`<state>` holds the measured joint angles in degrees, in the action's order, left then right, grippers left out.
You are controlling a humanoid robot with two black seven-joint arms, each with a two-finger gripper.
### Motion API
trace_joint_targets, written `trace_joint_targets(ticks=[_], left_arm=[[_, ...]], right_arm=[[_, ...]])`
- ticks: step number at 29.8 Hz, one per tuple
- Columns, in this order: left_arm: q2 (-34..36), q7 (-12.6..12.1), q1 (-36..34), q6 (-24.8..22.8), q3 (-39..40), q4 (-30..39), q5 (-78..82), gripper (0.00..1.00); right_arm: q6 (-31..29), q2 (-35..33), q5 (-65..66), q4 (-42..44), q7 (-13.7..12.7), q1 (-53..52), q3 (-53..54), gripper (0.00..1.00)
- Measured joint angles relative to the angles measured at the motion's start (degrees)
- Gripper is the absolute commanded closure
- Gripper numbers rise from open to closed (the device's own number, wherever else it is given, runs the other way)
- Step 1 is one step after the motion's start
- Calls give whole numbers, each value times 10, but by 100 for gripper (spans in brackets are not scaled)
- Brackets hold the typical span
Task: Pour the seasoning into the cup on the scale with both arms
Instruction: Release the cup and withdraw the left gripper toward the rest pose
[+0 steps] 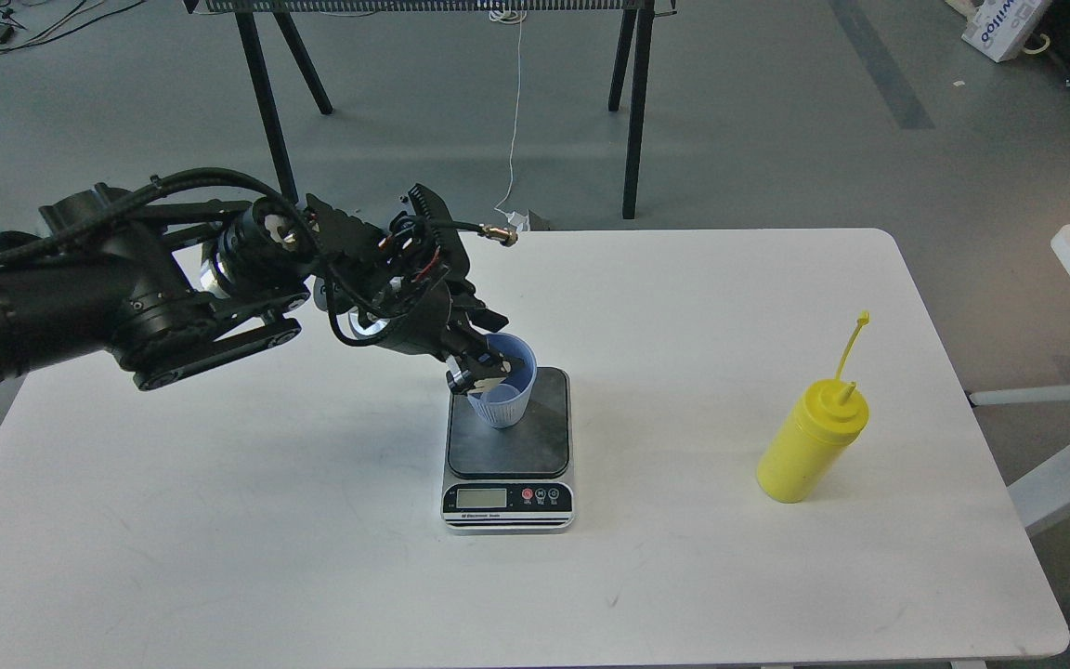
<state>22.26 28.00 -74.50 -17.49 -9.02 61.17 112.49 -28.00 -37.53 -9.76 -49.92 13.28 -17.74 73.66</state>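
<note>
Nearest on the white table point(219, 557) sits the scale point(509, 446), its silver front and small display facing the near edge and its dark plate running back from there. On the far left part of that plate stands the light-blue cup point(505, 390), upright with its mouth open. The left gripper point(484, 358) reaches in from the left and has its fingers closed on the cup's left rim and wall, one finger apparently inside the mouth. The cup looks thin, light and easily squashed, so a gentle pinch at the rim seems enough, and it would probably tip if bumped. Well to the right stands the yellow seasoning bottle point(809, 446), free of any grip, its cap strap sticking up. Its soft plastic body should yield to pressure; mid-body is the likely place to hold it. The right gripper is out of sight.
</note>
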Motion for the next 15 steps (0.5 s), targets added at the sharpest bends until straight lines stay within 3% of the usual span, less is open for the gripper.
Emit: trace_joint_targets(ticks=[7,11,15], left_arm=[[4,0,-9,0,18,-14,-90,19],[8,0,-31,-18,33,-20,-194,2],[22,0,-34,-50,102,-27,-367,0]], right_arm=[[0,0,0,-1,0,1,0,1],[0,0,0,-3,-1,2,0,1],[0,-1,-3,-28,-4,23,0,1]])
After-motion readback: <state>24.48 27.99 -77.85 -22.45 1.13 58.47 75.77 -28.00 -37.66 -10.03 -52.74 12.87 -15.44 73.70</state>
